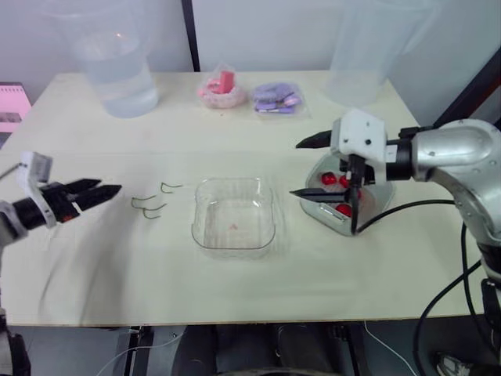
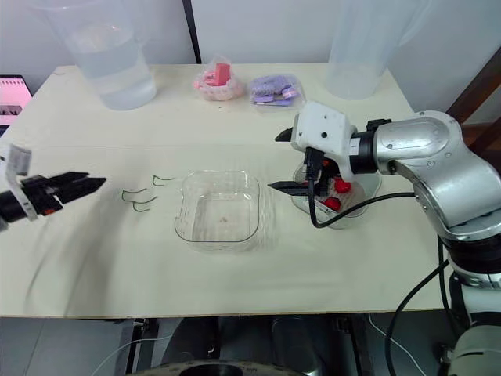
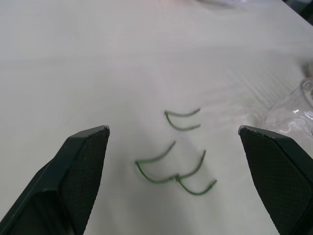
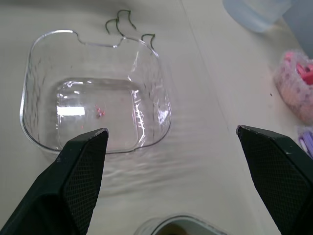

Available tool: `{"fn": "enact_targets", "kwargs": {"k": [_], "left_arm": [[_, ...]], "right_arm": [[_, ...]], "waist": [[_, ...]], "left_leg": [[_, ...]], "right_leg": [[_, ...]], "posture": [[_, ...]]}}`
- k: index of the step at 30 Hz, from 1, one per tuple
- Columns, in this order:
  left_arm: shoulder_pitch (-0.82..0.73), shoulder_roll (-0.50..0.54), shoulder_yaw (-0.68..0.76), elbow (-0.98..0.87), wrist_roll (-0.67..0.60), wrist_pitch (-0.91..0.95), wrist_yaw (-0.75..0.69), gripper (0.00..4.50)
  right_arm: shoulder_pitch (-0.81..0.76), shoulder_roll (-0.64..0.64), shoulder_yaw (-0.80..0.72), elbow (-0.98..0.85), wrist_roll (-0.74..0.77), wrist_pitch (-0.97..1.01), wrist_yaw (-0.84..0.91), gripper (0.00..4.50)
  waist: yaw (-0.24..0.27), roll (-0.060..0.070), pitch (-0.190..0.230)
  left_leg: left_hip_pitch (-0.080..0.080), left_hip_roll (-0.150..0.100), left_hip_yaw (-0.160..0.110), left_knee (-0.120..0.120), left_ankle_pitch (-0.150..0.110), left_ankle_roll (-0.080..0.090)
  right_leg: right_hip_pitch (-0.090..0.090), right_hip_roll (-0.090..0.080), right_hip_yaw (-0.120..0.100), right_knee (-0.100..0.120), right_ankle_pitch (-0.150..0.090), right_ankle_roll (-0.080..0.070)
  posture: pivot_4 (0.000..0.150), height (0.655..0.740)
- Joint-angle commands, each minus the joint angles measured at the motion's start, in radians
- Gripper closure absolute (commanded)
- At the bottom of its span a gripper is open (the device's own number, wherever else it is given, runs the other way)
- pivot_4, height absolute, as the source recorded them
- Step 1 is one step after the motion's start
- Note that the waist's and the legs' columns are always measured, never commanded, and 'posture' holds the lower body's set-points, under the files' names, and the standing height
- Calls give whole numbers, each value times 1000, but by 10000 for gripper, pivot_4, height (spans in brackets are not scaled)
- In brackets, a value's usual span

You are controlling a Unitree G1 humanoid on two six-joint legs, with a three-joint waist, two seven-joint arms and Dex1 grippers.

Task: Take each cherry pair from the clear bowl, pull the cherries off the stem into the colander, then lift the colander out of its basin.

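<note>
a: state?
b: clear bowl (image 2: 218, 207) is empty. stems (image 1: 153, 205) lie at its 9 o'clock, cherries (image 1: 329, 178) in the colander (image 1: 333, 223) at its 3 o'clock. right gripper (image 1: 295, 168) hovers there, spread wide and empty. left gripper (image 1: 109, 190) is likewise spread and empty.
a: procedure?
b: my judgement: i pinch the colander rim, close firmly, lift vertically and keep it level.

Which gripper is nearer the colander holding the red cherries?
Right. The right gripper hovers open just above the colander, at its bowl-side edge. The left gripper is far across the table, beyond the clear bowl and the loose green stems.
</note>
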Motion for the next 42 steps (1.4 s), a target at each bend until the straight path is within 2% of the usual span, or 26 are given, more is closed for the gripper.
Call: {"fn": "enact_targets", "kwargs": {"k": [1,6,10,13,17,23,28,31,35,42], "left_arm": [[-63,55,15,-154,-8,-115,-93,189],[-100,148,2,-334,-48,-138,-225,189],[-37,221,25,-383,-49,-173,-369,189],[-23,234,12,-377,-42,-203,-408,189],[-48,218,-17,-361,-36,-228,-405,189],[-99,159,-62,-406,-66,-204,-355,189],[-122,133,-77,-470,-102,-169,-333,189],[-139,119,-94,-511,-130,-147,-322,189],[-177,95,-124,-567,-176,-115,-314,189],[-196,77,-138,-610,-213,-87,-304,189]], "right_arm": [[17,-91,-76,-5,22,50,49,0],[111,-266,-186,9,60,103,145,0],[312,-431,-350,26,37,136,247,0],[405,-483,-414,41,29,139,283,0],[408,-484,-425,64,36,113,270,0],[149,-403,-223,-3,168,326,174,0],[-132,-244,15,-7,188,641,65,0],[-241,-169,117,-18,187,762,15,0],[-334,-74,233,1,198,869,-75,0],[-390,-39,385,51,226,871,-207,0]], "waist": [[5,0,0],[-1,2,0],[-5,2,1],[-6,2,1],[-5,3,1],[-6,3,2],[-7,3,2],[-4,3,2],[-1,3,1],[-3,2,1]], "left_leg": [[-1,0,0,0,0,0],[-2,0,2,0,0,0],[0,1,3,-3,0,0],[3,1,4,-3,-1,2],[3,1,4,-1,-1,2],[3,1,4,0,-1,2],[2,1,5,0,-1,2],[0,1,5,0,-1,2],[-2,1,5,1,-1,2],[-12,1,4,3,-1,2]], "right_leg": [[0,0,0,0,0,0],[-1,-1,1,-3,0,0],[-1,1,2,-3,0,0],[0,1,3,-3,0,0],[1,1,3,-3,-2,-3],[1,1,3,-3,-2,-3],[-1,1,5,-3,-2,-3],[-3,1,5,-1,-2,-3],[-5,1,5,0,-2,-3],[-16,1,5,3,0,0]], "posture": [[1500,7367],[1500,7367],[1500,7367],[1500,7367],[1500,7367],[1500,7367],[1500,7367],[1500,7367],[1500,7367],[1500,7367]]}}
